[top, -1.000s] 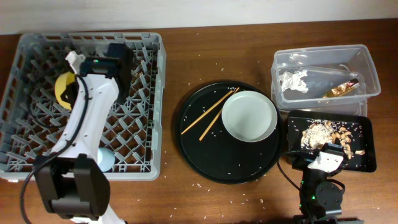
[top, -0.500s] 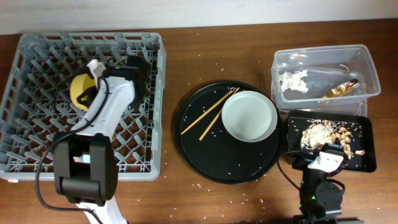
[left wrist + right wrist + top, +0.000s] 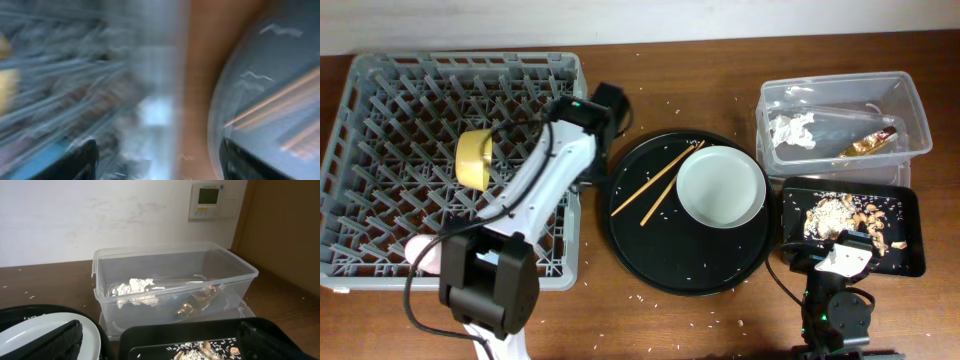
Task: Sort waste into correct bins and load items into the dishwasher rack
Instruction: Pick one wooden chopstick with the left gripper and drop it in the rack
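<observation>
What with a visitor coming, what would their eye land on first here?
The big grey dishwasher rack fills the left side, a yellow bowl among its pegs and the left arm reaching over its right edge. In the centre sits a round black tray holding a pale grey dish and chopsticks; at right, a clear tub holds a tissue and foil wrapper.

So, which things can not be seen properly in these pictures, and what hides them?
1. Left wrist view: motion blur everywhere; the dishwasher rack and chopsticks are only streaks.
2. Pink cup, overhead: partly covered by the left arm base.
3. Black tray, overhead: near edge hidden by the right arm; in the right wrist view the bottom edge cuts it.
4. Foil wrapper: cloudy through the clear tub wall.
</observation>
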